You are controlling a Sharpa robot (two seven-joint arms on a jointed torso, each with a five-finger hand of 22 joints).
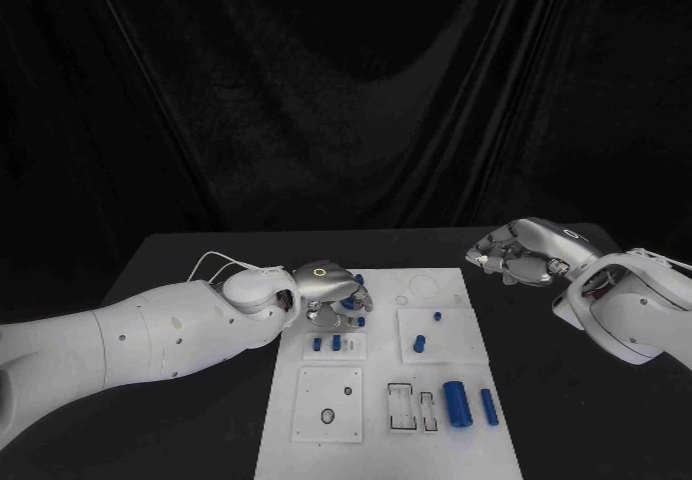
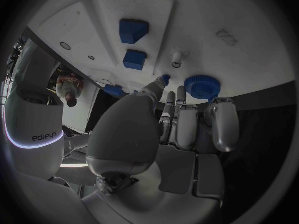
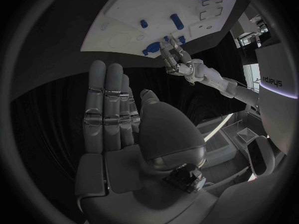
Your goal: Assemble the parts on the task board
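Nearest on the white task board [image 1: 378, 455], two blue cylinders [image 1: 459, 403] lie side by side; further up, left hand [image 1: 329, 297] hovers above small blue parts [image 1: 335, 343], grip unclear; right hand [image 1: 522, 255] off board over black table [image 1: 195, 400], fingers straight, empty.

Left hand [image 1: 326, 290] over task board [image 1: 378, 455]; right hand [image 1: 522, 253] beside it.
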